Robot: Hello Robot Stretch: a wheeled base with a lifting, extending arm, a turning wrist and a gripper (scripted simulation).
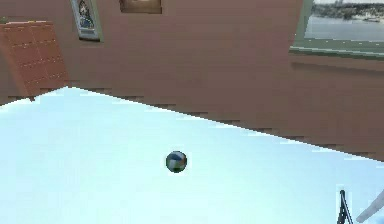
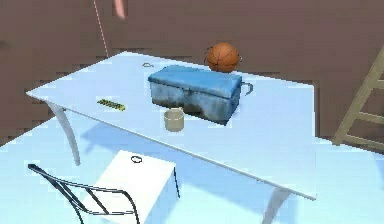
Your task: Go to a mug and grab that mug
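A small tan mug (image 2: 174, 119) stands upright on the pale blue-white table (image 2: 270, 130) in the arm side view, near the table's middle. It sits just in front of a blue box (image 2: 195, 92) with handles, close to the box's near wall.
An orange ball (image 2: 222, 56) rests behind the box, and a yellow-black strip (image 2: 110, 104) lies toward the table's left. A wire chair (image 2: 110, 190) with a white seat stands at the near edge, a wooden ladder (image 2: 365, 100) at the right. In the forward view a small globe-like ball (image 1: 176, 161) lies on a pale surface (image 1: 80, 160) below a pink wall.
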